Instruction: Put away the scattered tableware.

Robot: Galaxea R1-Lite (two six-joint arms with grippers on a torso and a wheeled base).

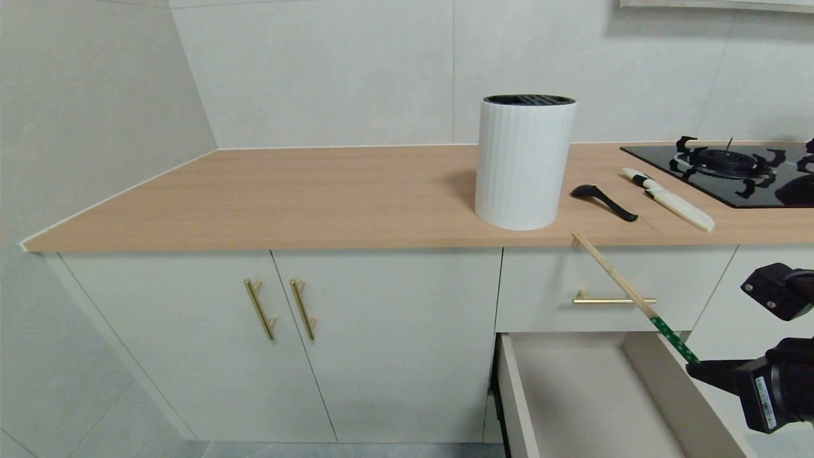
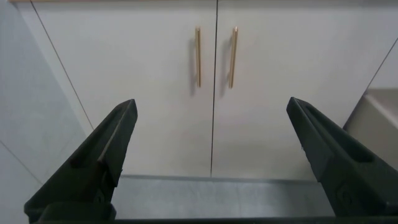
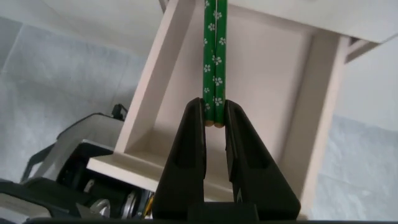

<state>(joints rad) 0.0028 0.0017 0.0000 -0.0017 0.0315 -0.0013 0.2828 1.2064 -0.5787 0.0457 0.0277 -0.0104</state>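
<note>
Head view: the right gripper (image 1: 697, 365) holds chopsticks (image 1: 626, 296) slanting above the open drawer (image 1: 514, 394). A black spoon (image 1: 603, 200) and a knife (image 1: 671, 202) lie near the front edge of the counter (image 1: 318, 197).
Left wrist view: the left gripper (image 2: 211, 118) has its jaws wide apart, facing cabinet doors (image 2: 155, 93).
Right wrist view: the jaws are clamped on the chopsticks' green ends.

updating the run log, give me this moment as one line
right tool: shut on chopsticks, above open drawer | left tool: open, empty | on counter: spoon, knife
</note>
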